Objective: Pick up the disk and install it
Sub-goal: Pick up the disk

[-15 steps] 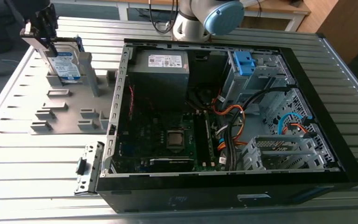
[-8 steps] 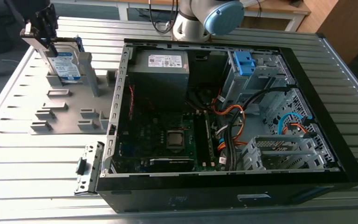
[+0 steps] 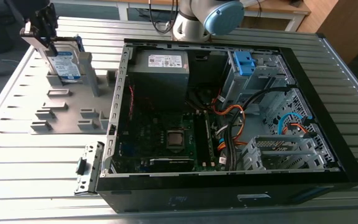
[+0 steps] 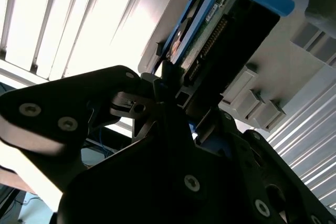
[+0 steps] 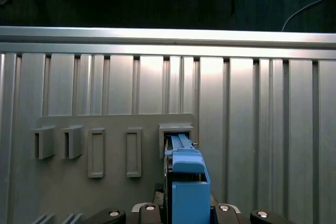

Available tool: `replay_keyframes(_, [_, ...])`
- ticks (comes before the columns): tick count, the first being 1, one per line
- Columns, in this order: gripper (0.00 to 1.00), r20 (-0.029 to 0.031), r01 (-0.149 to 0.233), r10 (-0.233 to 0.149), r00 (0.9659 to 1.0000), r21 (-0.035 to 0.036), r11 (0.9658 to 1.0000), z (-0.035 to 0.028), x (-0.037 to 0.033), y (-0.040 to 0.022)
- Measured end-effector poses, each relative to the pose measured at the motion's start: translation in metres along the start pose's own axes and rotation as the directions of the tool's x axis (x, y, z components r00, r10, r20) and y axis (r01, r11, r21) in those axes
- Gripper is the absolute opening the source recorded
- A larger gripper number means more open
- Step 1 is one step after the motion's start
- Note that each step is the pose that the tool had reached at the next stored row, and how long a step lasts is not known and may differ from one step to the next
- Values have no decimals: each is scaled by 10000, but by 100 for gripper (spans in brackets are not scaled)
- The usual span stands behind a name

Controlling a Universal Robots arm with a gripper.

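- The hand (image 3: pixel 41 37) pinches the disk (image 3: pixel 65 65) by its top edge, clamped against both faces.
- The disk stands on edge at a slot of the grey rack (image 3: pixel 61 109) on the bench (image 3: pixel 30 158).
- An open computer case (image 3: pixel 229 116) lies just beside the rack, toward the exterior view's right.

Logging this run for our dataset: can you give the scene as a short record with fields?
gripper: shut on the disk's upper edge
disk: upright on edge at the rack, not in the case
rack: grey, on the table, exterior view's left
case: open, lying beside the rack
clip: blue, in the case's far corner
table: ribbed metal
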State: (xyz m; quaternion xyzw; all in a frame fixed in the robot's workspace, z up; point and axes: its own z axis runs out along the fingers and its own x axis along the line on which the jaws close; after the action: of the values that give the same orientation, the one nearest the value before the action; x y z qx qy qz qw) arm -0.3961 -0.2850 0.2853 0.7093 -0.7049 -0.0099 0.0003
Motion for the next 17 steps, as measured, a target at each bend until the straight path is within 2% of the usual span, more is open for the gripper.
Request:
replay_keyframes(8, [36,146,3,-3,9999,-4,10000,-144,-1,2])
replay_keyframes(17, [36,236,5,-5,9997,-3,10000,-258,-3,4])
